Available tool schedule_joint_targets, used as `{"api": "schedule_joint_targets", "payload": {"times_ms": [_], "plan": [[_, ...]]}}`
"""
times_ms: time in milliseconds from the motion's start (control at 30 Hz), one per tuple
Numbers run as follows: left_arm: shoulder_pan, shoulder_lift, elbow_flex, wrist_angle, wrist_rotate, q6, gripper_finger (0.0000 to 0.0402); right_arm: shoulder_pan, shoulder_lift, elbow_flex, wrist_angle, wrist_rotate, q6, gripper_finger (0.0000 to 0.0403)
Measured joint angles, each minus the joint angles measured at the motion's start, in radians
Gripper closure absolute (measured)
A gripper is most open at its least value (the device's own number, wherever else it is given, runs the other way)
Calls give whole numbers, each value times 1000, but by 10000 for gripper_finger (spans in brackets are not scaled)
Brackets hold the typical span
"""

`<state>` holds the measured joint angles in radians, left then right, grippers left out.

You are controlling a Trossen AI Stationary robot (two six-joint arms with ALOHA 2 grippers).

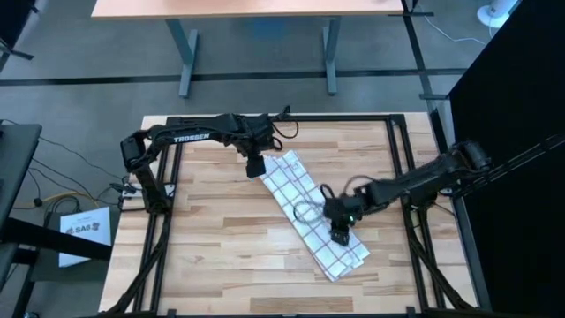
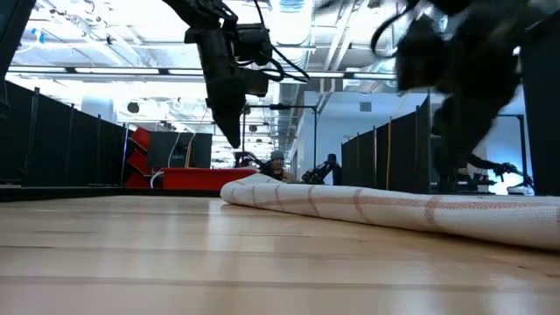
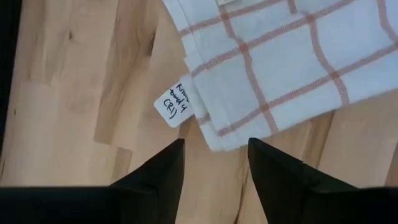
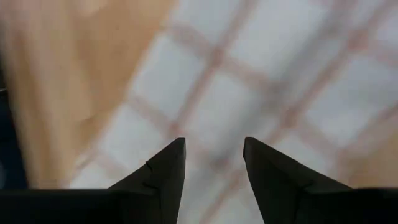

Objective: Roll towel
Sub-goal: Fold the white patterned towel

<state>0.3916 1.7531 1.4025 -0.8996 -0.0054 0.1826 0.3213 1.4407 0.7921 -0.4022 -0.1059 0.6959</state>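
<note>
The towel (image 1: 311, 214), white with reddish-brown check lines, lies folded into a long strip on the wooden table. It runs slantwise from the far middle toward the near right. Its far end has a small written tag (image 3: 174, 104) and shows as a soft fold in the low view (image 2: 262, 191). My left gripper (image 1: 255, 170) is open. It hangs above the table just off that far end, and its fingers (image 3: 163, 168) point at the towel's corner. My right gripper (image 1: 340, 237) is open over the towel's near half (image 4: 249, 93). Neither gripper visibly touches the towel.
A black frame (image 1: 402, 168) runs around the table's edges. Bare wood (image 1: 203, 247) lies to the towel's left and near side. Another table (image 1: 256, 9) stands beyond the far edge. Dark partitions and red equipment (image 2: 175, 175) show in the room behind.
</note>
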Motion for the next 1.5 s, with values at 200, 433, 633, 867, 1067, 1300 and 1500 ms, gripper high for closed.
{"api": "schedule_joint_targets", "payload": {"times_ms": [200,433,633,867,1067,1300,1500], "plan": [[-4,0,0,95,0,-1,242,180,21,0,54,59,234,250],[2,1,-1,228,-2,11,242,195,87,3,102,139,284,250],[5,26,-1,347,6,3,242,197,147,3,207,136,282,250],[21,179,17,441,105,-79,243,205,169,5,243,134,308,250],[18,284,103,372,109,-59,250,216,169,5,285,133,328,250],[22,399,195,250,135,-35,263,220,169,18,277,132,319,250],[32,410,204,274,135,-38,264,241,179,19,284,133,329,250]]}}
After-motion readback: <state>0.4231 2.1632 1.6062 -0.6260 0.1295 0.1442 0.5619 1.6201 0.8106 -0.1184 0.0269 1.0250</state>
